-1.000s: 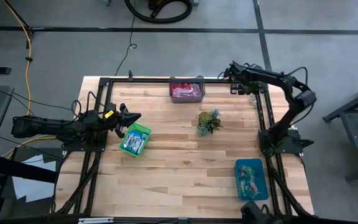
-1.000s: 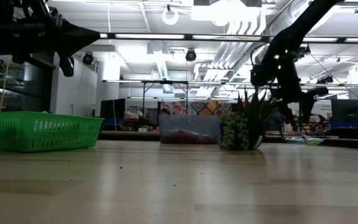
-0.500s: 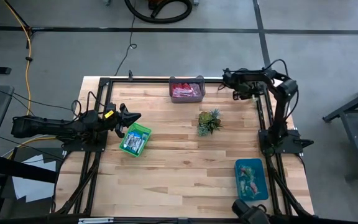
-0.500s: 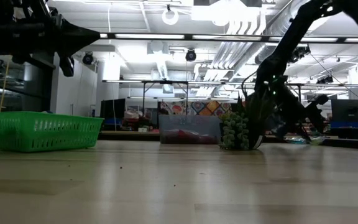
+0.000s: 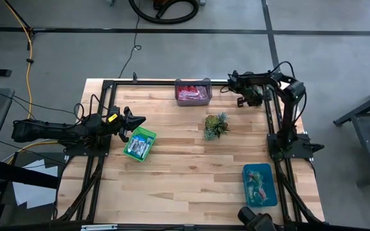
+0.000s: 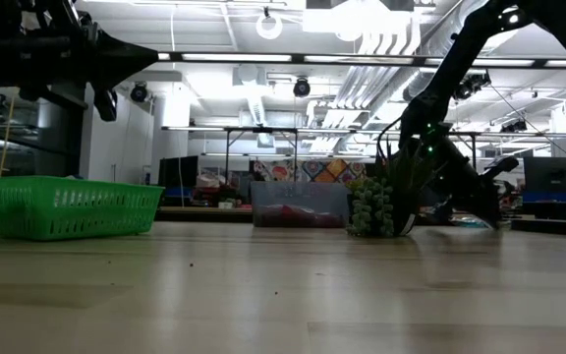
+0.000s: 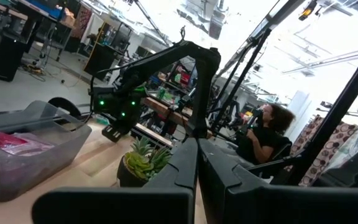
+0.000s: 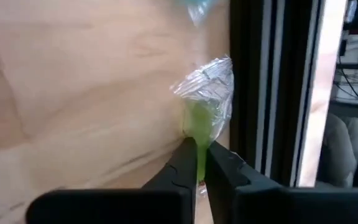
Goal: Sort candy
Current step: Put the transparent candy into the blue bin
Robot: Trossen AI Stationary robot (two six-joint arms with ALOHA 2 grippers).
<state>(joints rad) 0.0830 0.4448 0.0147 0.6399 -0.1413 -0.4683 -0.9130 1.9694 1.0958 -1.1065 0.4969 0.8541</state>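
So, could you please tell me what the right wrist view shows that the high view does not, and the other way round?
Only the right wrist view shows a green candy in a clear wrapper pinched between the right gripper fingertips. Only the high view shows the whole layout: the left gripper over the green bin, the grey bin, the blue bin and the plant. Both show the wooden table and the black frame rail.

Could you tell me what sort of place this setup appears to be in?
Most likely a robotics lab or open workshop. Exposed ceiling ducts and strip lights run overhead, work tables with equipment stand behind, and a person sits at a desk beyond the wooden table with its framed arms.
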